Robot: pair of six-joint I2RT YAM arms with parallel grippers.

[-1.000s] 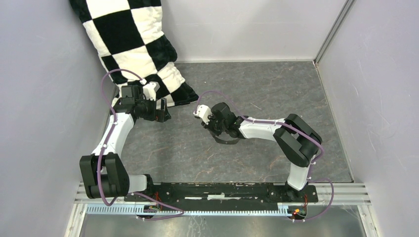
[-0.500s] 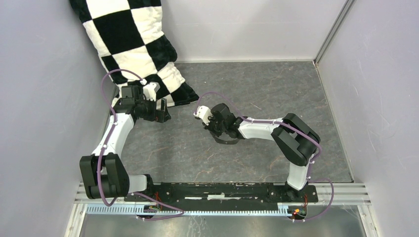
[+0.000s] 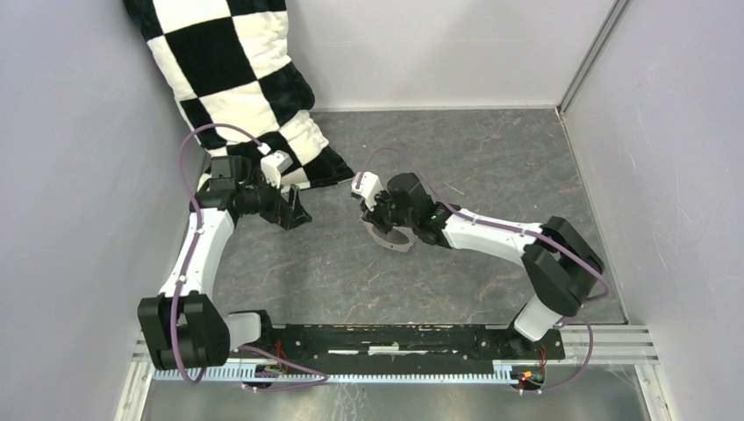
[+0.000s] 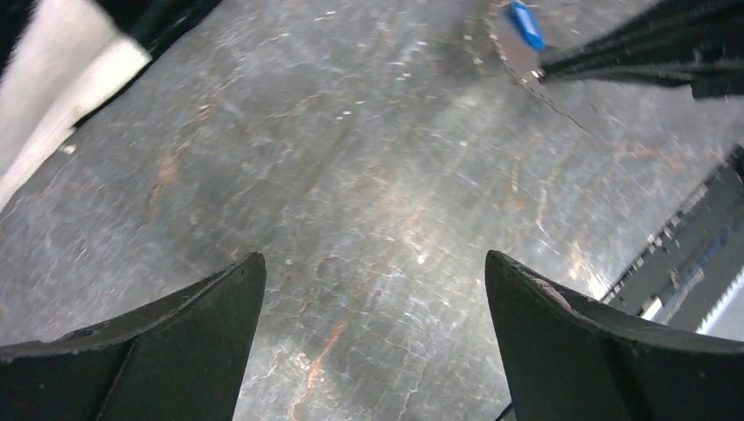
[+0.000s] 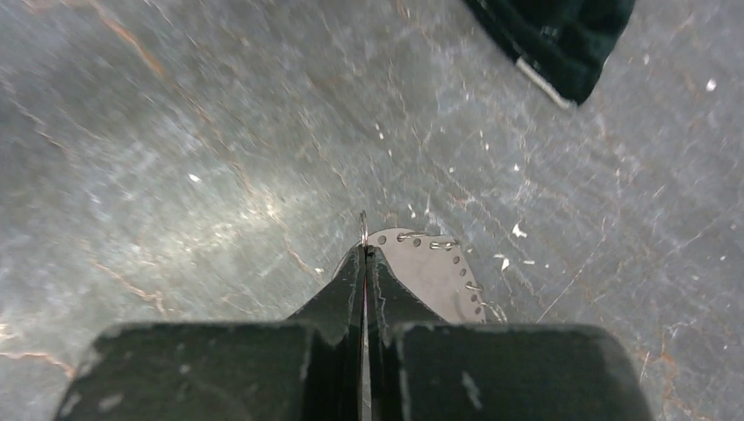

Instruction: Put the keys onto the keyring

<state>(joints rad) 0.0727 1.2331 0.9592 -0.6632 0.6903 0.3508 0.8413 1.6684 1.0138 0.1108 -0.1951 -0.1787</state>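
My right gripper is shut on the keyring, a thin grey band that is held up above the table. In the right wrist view the shut fingertips pinch the keyring edge-on, and its flat perforated grey part spreads to the right. In the left wrist view the blue-headed key lies against the keyring beside the right gripper's black fingers. The red-headed key does not show clearly. My left gripper is open and empty, left of the keyring, with bare table between its fingers.
A black-and-white checkered pillow leans in the back left corner, its edge just behind the left gripper; it also shows in the left wrist view and the right wrist view. Grey walls close three sides. The arms' base rail runs along the near edge.
The right arm swung its elbow out to the right and the gripper moved up with the keyring. The left gripper turned and moved a little toward the right gripper.
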